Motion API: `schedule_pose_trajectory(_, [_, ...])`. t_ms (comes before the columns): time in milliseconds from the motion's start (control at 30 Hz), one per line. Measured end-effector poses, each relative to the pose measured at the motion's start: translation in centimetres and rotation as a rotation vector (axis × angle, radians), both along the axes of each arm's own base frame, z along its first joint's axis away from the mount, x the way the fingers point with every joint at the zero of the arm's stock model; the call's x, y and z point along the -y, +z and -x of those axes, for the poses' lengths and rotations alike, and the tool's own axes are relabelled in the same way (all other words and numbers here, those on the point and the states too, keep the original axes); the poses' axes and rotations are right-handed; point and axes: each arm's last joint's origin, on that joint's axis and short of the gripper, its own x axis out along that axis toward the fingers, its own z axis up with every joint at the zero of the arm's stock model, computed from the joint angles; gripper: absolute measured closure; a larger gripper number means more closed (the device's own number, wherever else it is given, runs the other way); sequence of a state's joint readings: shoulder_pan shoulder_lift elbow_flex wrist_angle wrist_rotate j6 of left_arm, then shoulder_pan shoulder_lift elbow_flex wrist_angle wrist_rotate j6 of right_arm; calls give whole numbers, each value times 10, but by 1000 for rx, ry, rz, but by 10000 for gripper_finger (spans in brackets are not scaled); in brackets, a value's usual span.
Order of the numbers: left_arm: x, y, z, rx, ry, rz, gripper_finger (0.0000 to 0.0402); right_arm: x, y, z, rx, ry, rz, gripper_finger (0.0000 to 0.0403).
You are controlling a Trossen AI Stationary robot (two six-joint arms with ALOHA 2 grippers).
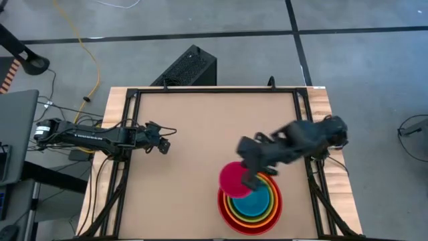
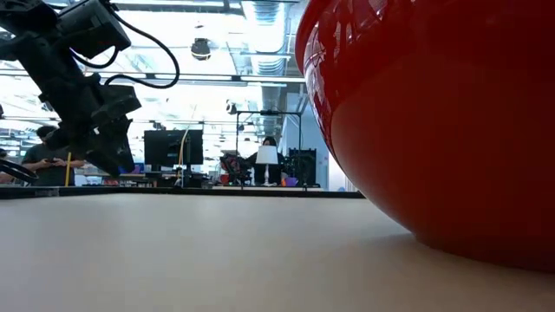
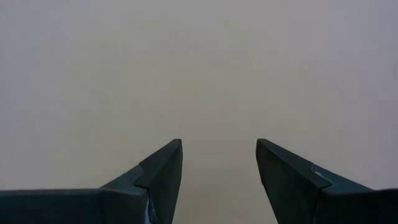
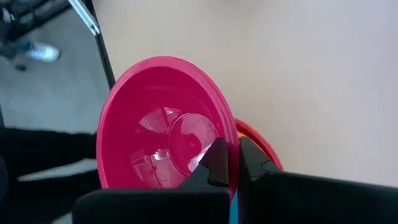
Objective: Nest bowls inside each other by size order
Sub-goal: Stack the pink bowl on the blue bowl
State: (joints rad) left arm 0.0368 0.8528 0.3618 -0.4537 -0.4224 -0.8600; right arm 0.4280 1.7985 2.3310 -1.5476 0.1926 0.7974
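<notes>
A stack of nested bowls stands near the table's near right: red bowl [image 1: 249,219] outermost, then orange [image 1: 267,207], lime green [image 1: 257,206] and blue [image 1: 253,198]. The red bowl's wall fills the right of the low view [image 2: 434,113]. My right gripper [image 1: 251,179] is shut on the pink bowl [image 1: 233,179], above the stack's far-left side. My left gripper [image 1: 162,139] is open and empty over the table's left half, also in its wrist view [image 3: 219,163]. My right gripper pinches the pink bowl's rim [image 4: 231,163] between its two fingers, one finger inside the bowl [image 4: 214,163] and one outside [image 4: 252,163]. The bowl is tilted, its hollow facing the wrist camera, lifted above the stack.
Black frame rails run along the table's edges [image 1: 127,161]. A black box [image 1: 188,67] stands on the floor beyond the far edge. People sit far off in the room behind the table [image 2: 43,156]. Bare tabletop lies between the two arms [image 1: 200,134].
</notes>
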Motion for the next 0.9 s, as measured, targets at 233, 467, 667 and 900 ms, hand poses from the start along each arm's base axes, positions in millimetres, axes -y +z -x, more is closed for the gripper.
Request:
schedule_pose_trajectory(233, [0,0,0,13,27,5,207,-35,21,53,153,-68,47,402])
schedule_pose_trajectory(467, [-1,0,0,29,55,15,207,-70,-15,70,106,-140,100,402])
schedule_pose_trajectory(667, [-1,0,0,40,78,21,207,-82,-72,75,46,-248,28,402])
schedule_pose_trajectory(900, [-1,1,0,57,100,37,207,-73,-133,74,156,-297,-156,402])
